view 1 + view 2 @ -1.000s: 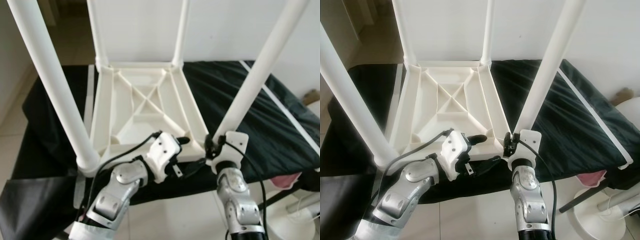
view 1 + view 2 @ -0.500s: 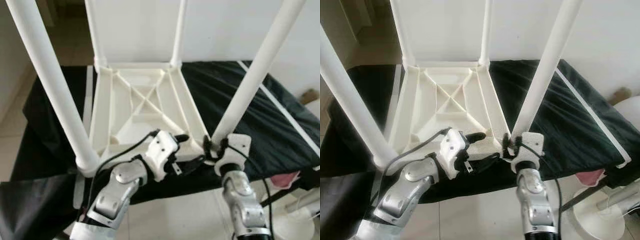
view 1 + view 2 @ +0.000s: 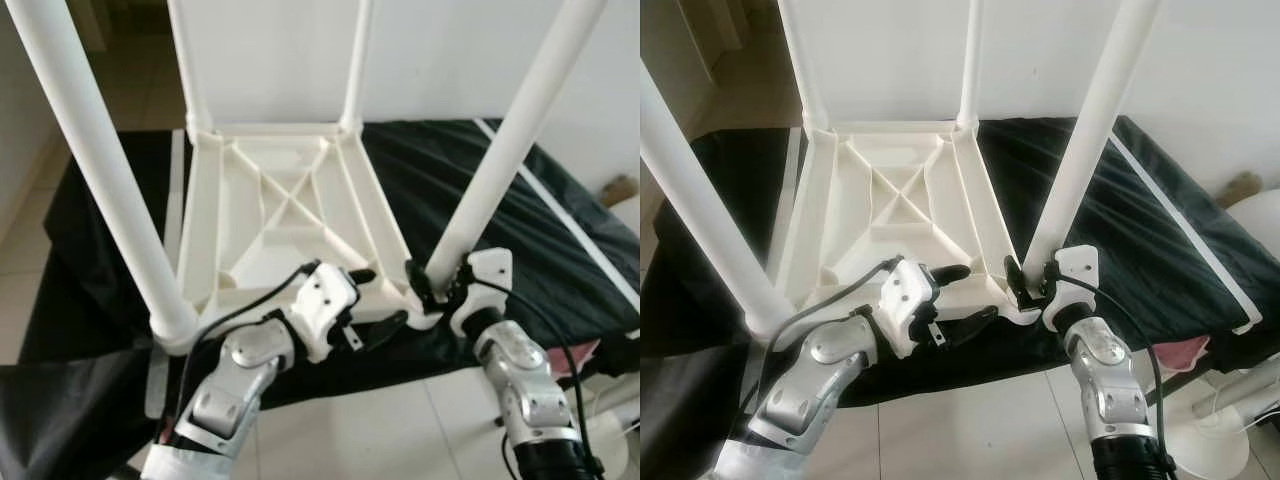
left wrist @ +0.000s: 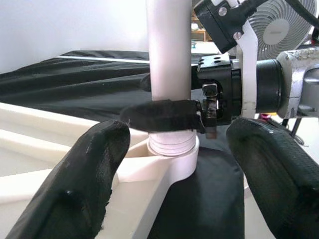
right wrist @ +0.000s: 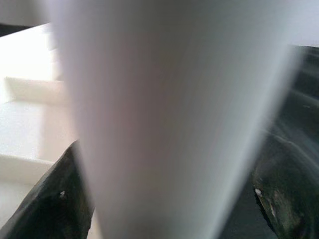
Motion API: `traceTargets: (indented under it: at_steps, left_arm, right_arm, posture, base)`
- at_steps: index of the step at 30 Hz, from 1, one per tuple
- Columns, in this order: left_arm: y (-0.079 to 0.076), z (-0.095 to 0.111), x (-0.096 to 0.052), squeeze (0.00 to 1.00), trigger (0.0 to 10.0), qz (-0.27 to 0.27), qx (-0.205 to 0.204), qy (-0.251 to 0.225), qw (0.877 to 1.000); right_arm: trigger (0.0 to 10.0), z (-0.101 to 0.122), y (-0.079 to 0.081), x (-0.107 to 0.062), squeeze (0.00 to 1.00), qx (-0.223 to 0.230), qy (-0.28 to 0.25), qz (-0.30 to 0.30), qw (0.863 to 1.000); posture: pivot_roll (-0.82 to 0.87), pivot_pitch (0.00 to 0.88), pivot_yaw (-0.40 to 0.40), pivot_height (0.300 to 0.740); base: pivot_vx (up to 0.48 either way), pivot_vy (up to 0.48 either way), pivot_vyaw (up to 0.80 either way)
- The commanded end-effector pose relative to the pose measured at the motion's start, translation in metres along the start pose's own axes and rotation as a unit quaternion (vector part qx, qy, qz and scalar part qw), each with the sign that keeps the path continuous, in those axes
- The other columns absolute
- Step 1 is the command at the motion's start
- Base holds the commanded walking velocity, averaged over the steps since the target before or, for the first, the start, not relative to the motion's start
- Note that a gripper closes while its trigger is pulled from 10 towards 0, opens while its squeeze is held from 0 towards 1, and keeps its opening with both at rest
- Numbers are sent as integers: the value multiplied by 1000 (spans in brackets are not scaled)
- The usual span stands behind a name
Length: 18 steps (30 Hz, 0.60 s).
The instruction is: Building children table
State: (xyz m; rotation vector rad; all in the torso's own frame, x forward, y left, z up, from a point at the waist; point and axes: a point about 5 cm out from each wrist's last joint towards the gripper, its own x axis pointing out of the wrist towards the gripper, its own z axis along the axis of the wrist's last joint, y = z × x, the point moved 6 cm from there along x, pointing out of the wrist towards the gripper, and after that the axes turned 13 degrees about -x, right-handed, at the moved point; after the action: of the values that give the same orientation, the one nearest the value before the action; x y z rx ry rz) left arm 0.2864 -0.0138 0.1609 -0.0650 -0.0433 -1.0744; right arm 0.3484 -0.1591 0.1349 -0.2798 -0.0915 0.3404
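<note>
Table: the white plastic children's table point(image 3: 285, 215) lies upside down on a black cloth point(image 3: 500, 210) spread over a low surface, its ribbed underside facing up.
Legs: four white round plastic legs stand up from the corners, two at the far side and two at the near side; the near left leg point(image 3: 100, 170) is well apart from both grippers.
Right gripper: the right gripper point(image 3: 1025, 285) is open around the base of the near right leg point(image 3: 505, 150), just above its threaded end at the corner socket point(image 4: 172, 154); one black finger point(image 4: 162, 115) wraps across the front of the leg.
Left gripper: the left gripper point(image 3: 375, 300) sits at the table's near edge, just left of that socket, its two black fingers spread apart, one above the rim and one below.
Surroundings: pale tiled floor point(image 3: 340, 430) in front, a white wall point(image 3: 450, 50) behind.
</note>
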Motion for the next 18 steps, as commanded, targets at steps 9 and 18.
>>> traceTargets:
  at_steps: [9,18]
  left_arm:
    - [7,-35,-5,0,10000,33,-23,51,998]
    - [8,-33,-4,0,10000,35,-18,52,998]
  right_arm:
    - [10000,0,19,4,0,-7,-17,109,994]
    - [0,-4,12,2,0,-26,-18,128,991]
  posture:
    - [11,49,-71,740]
    - [14,47,-70,740]
  base:
    - [0,0,0]
    - [0,0,0]
